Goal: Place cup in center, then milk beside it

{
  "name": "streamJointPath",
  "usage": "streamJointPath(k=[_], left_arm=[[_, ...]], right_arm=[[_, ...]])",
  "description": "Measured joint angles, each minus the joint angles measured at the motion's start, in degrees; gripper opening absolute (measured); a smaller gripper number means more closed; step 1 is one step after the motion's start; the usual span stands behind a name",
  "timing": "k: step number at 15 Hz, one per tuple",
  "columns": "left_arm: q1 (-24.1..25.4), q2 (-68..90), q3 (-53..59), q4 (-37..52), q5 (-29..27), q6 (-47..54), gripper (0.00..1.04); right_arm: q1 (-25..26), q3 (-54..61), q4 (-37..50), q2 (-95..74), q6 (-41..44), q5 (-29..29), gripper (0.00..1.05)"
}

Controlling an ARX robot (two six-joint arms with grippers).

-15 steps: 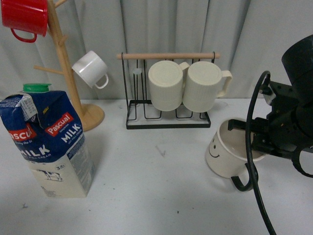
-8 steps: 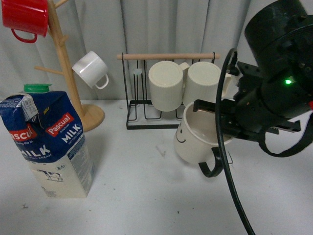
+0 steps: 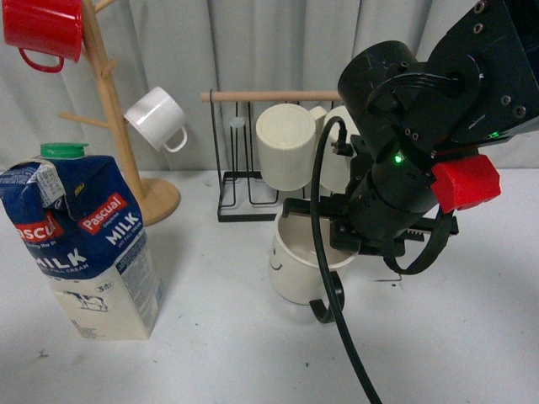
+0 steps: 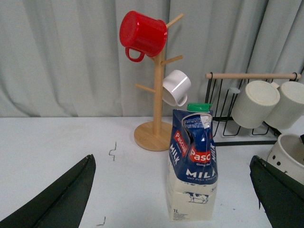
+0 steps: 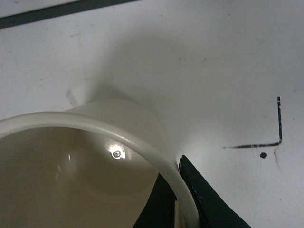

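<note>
The cup (image 3: 290, 271), cream with a smiley face and a black handle, rests tilted on the middle of the table. My right gripper (image 3: 341, 242) is shut on its rim, one finger inside and one outside. The right wrist view shows that rim (image 5: 95, 124) pinched in my right gripper (image 5: 178, 202), with the center (image 5: 228, 104) and a black corner mark (image 5: 278, 138) beside it. The milk (image 3: 84, 244) stands upright at the left. It appears again (image 4: 192, 166) between the wide open fingers of my left gripper (image 4: 172, 157), which touch nothing.
A wooden mug tree (image 3: 114, 101) at the back left carries a red mug (image 3: 42, 29) and a small white cup (image 3: 156, 118). Behind the cup, a black wire rack (image 3: 244, 189) holds two ribbed cream mugs (image 3: 286, 147). A grey curtain closes the back.
My right arm has carried the cup from the table's right side leftward to the middle, in front of the rack. The milk and the left gripper stayed put.
</note>
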State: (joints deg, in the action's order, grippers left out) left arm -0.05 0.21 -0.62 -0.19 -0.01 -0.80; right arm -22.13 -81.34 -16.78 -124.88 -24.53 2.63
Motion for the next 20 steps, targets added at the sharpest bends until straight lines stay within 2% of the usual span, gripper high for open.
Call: streamJointPath(k=[2, 6, 8, 9, 14, 15, 17, 20], left_arm=[[0.00, 0.00, 0.00, -0.02, 0.00, 0.00, 0.98], [0.00, 0.00, 0.00, -0.02, 0.00, 0.00, 0.98], [0.00, 0.00, 0.00, -0.02, 0.00, 0.00, 0.98], [0.00, 0.00, 0.00, -0.02, 0.00, 0.00, 0.98], [0.00, 0.00, 0.00, -0.02, 0.00, 0.00, 0.98], [0.00, 0.00, 0.00, -0.02, 0.00, 0.00, 0.98], [0.00, 0.00, 0.00, -0.02, 0.00, 0.00, 0.98], [0.00, 0.00, 0.00, -0.02, 0.02, 0.00, 0.98]], right_arm=[[0.00, -1.49, -2.14, -0.81, -0.02, 0.35, 0.03], [-0.02, -2.01, -1.16, -1.42, 0.02, 0.11, 0.03], [0.00, -1.99, -1.16, -1.42, 0.11, -0.98, 0.24], [0.00, -2.29, -1.20, -1.42, 0.13, -1.36, 0.40], [0.22, -4.59, -0.59, -1.38, 0.13, -3.23, 0.95], [0.66, -4.74, 0.44, -0.87, 0.11, -4.44, 1.00], [2.01, -1.86, 4.79, 3.65, -0.04, -6.71, 0.98], [3.39, 6.25, 17.03, 15.50, -0.13, -7.28, 0.98]])
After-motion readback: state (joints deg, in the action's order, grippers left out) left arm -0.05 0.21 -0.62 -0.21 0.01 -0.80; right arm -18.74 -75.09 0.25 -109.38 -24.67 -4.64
